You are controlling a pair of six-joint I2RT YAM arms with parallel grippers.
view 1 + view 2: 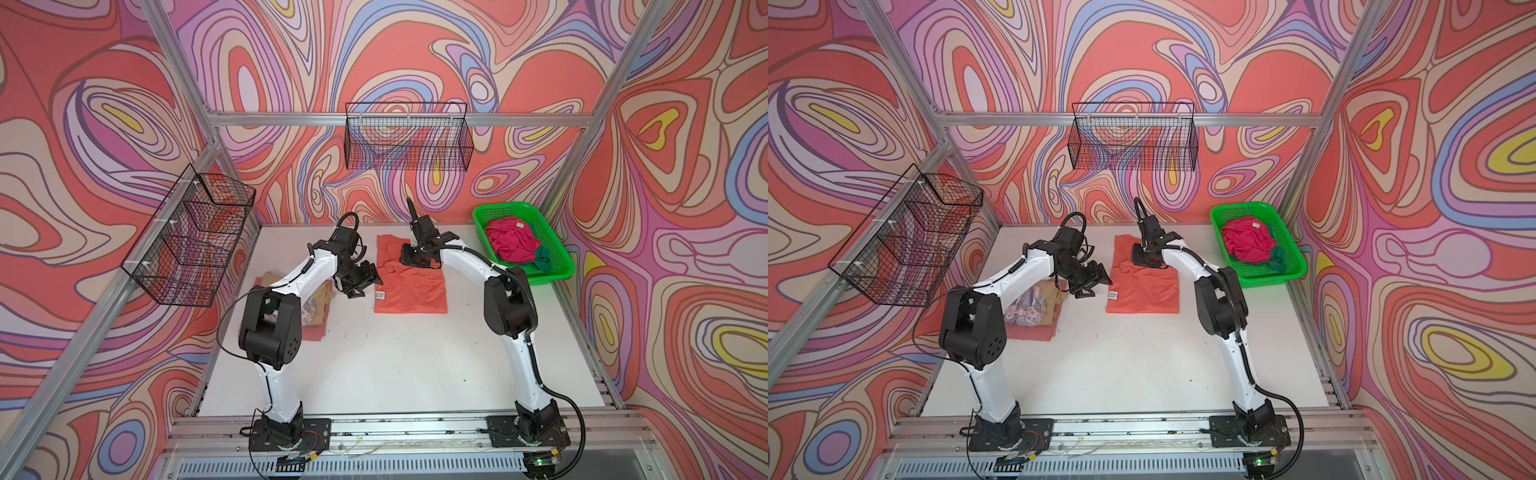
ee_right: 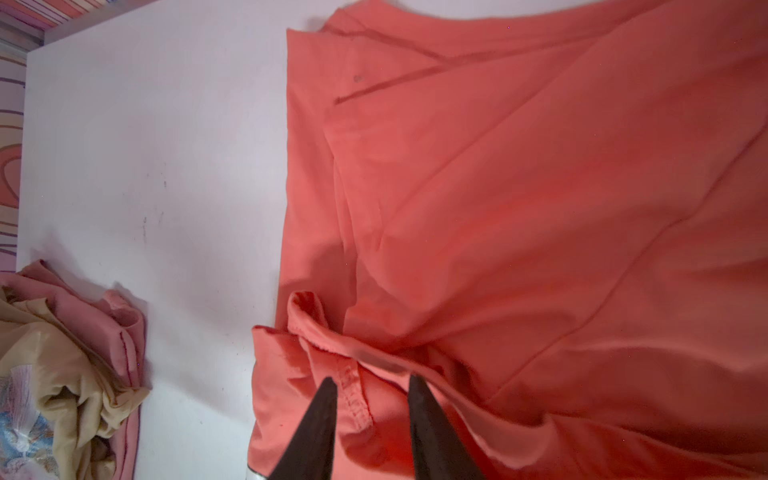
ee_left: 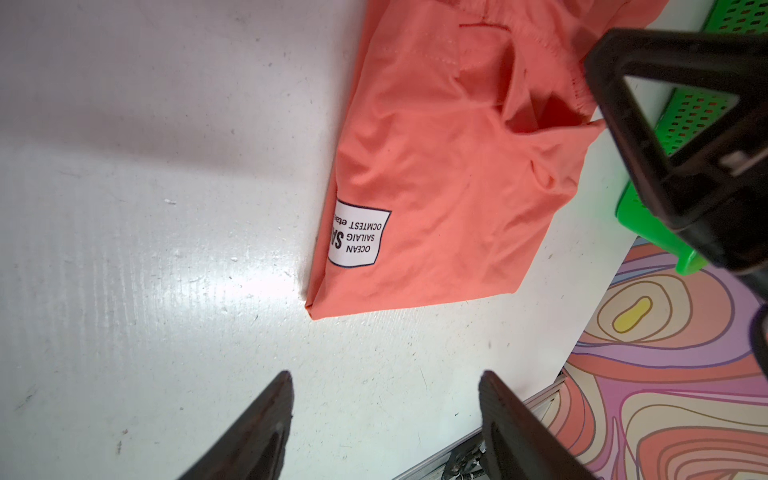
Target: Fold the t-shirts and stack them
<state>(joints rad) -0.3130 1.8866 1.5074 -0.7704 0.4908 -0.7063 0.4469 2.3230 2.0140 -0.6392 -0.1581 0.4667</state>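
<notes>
My right claw (image 2: 372, 384) straddles a bunched hem of the coral shirt (image 2: 519, 199); I can't tell whether it pinches. My left claw (image 3: 384, 378) hangs spread and empty beside the shirt's white label (image 3: 357, 235). The shirt lies half-folded on the table (image 1: 395, 361), smooth at the near end and rumpled at the far end.
</notes>
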